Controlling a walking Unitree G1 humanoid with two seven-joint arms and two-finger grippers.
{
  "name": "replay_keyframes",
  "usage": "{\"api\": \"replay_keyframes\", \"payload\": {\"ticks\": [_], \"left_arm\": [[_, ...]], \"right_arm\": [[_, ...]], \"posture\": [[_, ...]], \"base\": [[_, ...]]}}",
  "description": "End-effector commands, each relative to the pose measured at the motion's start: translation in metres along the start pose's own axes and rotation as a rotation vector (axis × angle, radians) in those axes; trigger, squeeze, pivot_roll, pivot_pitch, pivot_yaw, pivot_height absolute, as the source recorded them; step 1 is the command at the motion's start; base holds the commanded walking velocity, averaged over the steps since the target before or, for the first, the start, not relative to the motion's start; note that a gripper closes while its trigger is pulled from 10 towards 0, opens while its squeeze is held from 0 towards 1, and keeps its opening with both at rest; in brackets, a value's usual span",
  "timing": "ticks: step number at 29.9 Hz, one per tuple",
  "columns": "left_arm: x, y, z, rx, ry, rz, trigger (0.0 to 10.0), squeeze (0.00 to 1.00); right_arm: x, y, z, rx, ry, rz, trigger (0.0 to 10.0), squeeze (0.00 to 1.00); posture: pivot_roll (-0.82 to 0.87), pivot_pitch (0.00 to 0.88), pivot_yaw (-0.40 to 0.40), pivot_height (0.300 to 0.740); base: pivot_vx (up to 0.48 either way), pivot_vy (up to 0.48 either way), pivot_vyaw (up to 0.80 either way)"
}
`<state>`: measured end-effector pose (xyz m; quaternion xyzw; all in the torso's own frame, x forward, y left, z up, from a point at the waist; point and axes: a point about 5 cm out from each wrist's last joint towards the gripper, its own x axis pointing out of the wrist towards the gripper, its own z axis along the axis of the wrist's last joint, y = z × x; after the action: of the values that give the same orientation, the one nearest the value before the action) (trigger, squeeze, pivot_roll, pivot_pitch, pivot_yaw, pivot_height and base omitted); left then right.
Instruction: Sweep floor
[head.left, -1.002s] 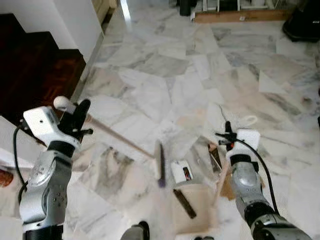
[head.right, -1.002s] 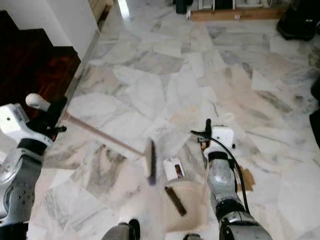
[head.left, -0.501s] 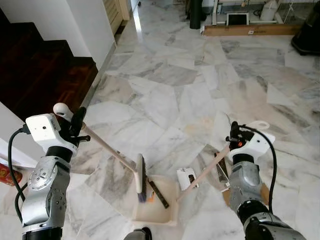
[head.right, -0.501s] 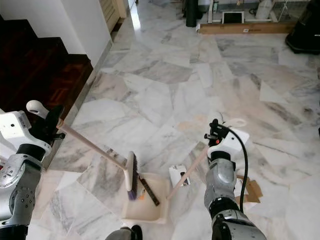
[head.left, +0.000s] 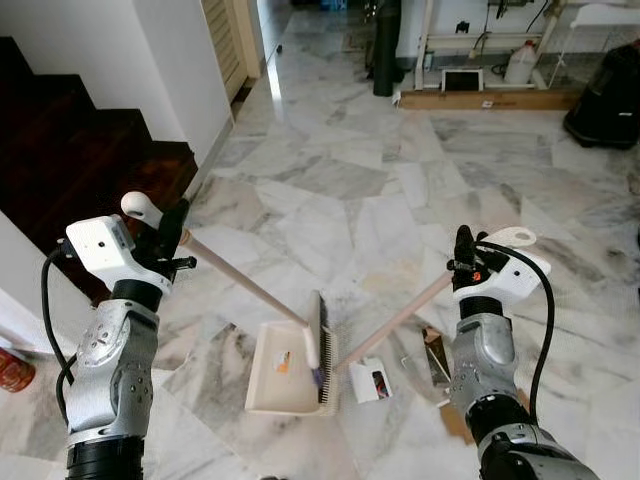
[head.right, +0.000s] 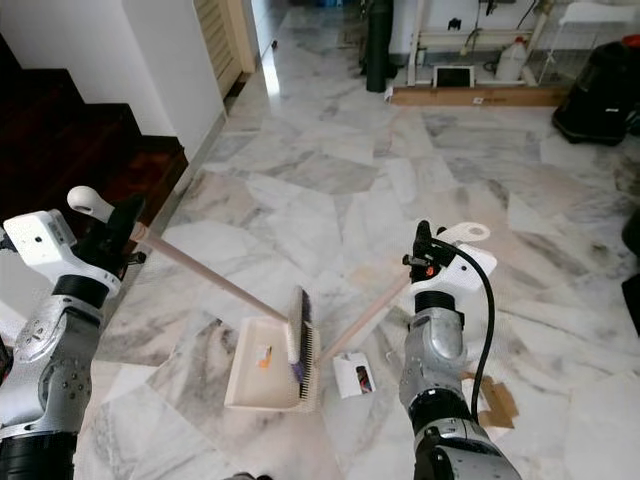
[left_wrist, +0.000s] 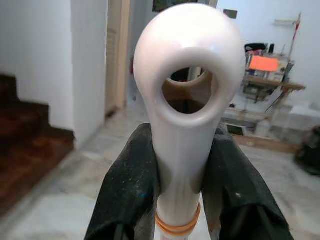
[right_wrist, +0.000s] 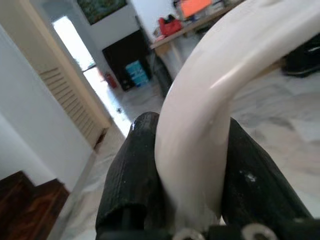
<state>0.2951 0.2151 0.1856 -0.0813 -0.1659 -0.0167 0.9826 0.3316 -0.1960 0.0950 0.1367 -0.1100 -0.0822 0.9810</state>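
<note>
Sweeping is in the collecting step, as we judge it: our left gripper (head.left: 165, 238) is closed on the white top of the broom (head.left: 250, 288), and our right gripper (head.left: 466, 262) is closed on the white handle of the dustpan (head.left: 285, 368). In both wrist views the black fingers (left_wrist: 131, 185) press the handle from two sides. From the left gripper the broom stick runs down and forward to the brush head (head.left: 316, 341), which is over the toothed edge of the dustpan, on the handle side, between the two grippers and below them. A small orange scrap (head.left: 283, 363) lies already inside the pan. Near the pan, on the side of the right gripper, a small white packet (head.left: 376, 381) is on the floor, and a dark flat piece (head.left: 436, 351) lies just below that gripper. We think the next move is to bring the pan beside these pieces and to pull the brush over them, keeping the pan edge flat on the floor so that nothing slides under.
</note>
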Motion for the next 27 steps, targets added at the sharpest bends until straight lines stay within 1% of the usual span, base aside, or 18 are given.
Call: {"api": "replay_keyframes", "payload": {"ticks": [1,2,4,5,9,10,11,13,15,16,18,19,20,21,25,27], "left_arm": [[-0.004,0.009,0.008,0.114,-0.038,0.024,10.0,0.00],[-0.004,0.009,0.008,0.114,-0.038,0.024,10.0,0.00],[-0.008,0.012,0.007,0.134,-0.047,0.048,10.0,0.00],[-0.008,0.013,0.009,0.136,-0.057,0.061,10.0,0.00],[-0.004,0.013,0.015,0.134,-0.099,0.089,10.0,0.00],[-0.003,0.011,0.015,0.161,-0.103,0.079,10.0,0.00],[-0.003,0.011,0.015,0.161,-0.103,0.079,10.0,0.00],[-0.008,0.007,0.004,0.253,-0.053,0.023,10.0,0.00],[-0.012,0.005,-0.003,0.283,-0.026,-0.004,10.0,0.00],[-0.016,0.003,-0.008,0.274,-0.006,-0.009,10.0,0.00],[-0.016,0.003,-0.008,0.274,-0.006,-0.009,10.0,0.00],[-0.019,0.002,-0.011,0.257,0.002,-0.006,10.0,0.00],[-0.027,-0.005,-0.021,0.237,0.033,-0.016,10.0,0.00],[-0.030,-0.010,-0.025,0.230,0.042,-0.021,10.0,0.00],[-0.030,-0.016,-0.029,0.213,0.044,-0.020,10.0,0.00],[-0.027,-0.020,-0.030,0.215,0.026,-0.005,10.0,0.00]], "right_arm": [[0.000,-0.003,0.010,-0.038,-0.062,-0.010,10.0,0.00],[0.000,-0.003,0.010,-0.038,-0.062,-0.010,10.0,0.00],[-0.004,-0.012,0.017,-0.088,-0.098,-0.007,10.0,0.00],[-0.005,-0.014,0.020,-0.095,-0.110,-0.012,10.0,0.00],[-0.008,-0.015,0.028,-0.138,-0.141,0.001,10.0,0.00],[-0.010,-0.012,0.031,-0.167,-0.156,0.015,10.0,0.00],[-0.010,-0.012,0.031,-0.167,-0.156,0.015,10.0,0.00],[-0.014,-0.004,0.041,-0.241,-0.215,0.044,10.0,0.00],[-0.014,-0.001,0.043,-0.228,-0.223,0.044,10.0,0.00],[-0.013,-0.001,0.044,-0.216,-0.226,0.042,10.0,0.00],[-0.013,-0.001,0.044,-0.216,-0.226,0.042,10.0,0.00],[-0.013,0.000,0.047,-0.219,-0.233,0.041,10.0,0.00],[-0.009,0.005,0.056,-0.225,-0.259,0.055,10.0,0.00],[-0.008,0.008,0.061,-0.228,-0.271,0.065,10.0,0.00],[-0.006,0.011,0.066,-0.230,-0.279,0.072,10.0,0.00],[-0.006,0.013,0.068,-0.223,-0.271,0.055,10.0,0.00]], "posture": [[0.07,0.000,0.090,0.740],[0.07,0.000,0.090,0.740],[0.05,0.000,0.086,0.740],[0.05,0.000,0.085,0.740],[0.05,0.000,0.079,0.740],[0.05,0.000,0.078,0.740],[0.05,0.000,0.078,0.740],[0.04,0.000,0.075,0.740],[0.04,0.000,0.076,0.740],[0.04,0.000,0.075,0.740],[0.04,0.000,0.075,0.740],[0.04,0.000,0.075,0.740],[0.04,0.000,0.071,0.740],[0.04,0.000,0.071,0.740],[0.04,0.000,0.067,0.740],[0.04,0.000,0.066,0.740]], "base": [[0.000,0.000,0.00],[0.000,0.000,0.00],[0.000,0.000,0.00],[0.000,0.000,0.00],[0.000,0.000,0.00],[0.000,0.000,0.00],[0.000,0.000,0.00],[0.000,0.000,0.00],[0.000,0.000,0.00],[0.000,0.000,0.00],[0.000,0.000,0.00],[0.000,0.000,0.00],[0.000,0.000,0.00],[0.000,0.000,0.00],[0.000,0.000,0.00],[0.000,0.000,0.00]]}}
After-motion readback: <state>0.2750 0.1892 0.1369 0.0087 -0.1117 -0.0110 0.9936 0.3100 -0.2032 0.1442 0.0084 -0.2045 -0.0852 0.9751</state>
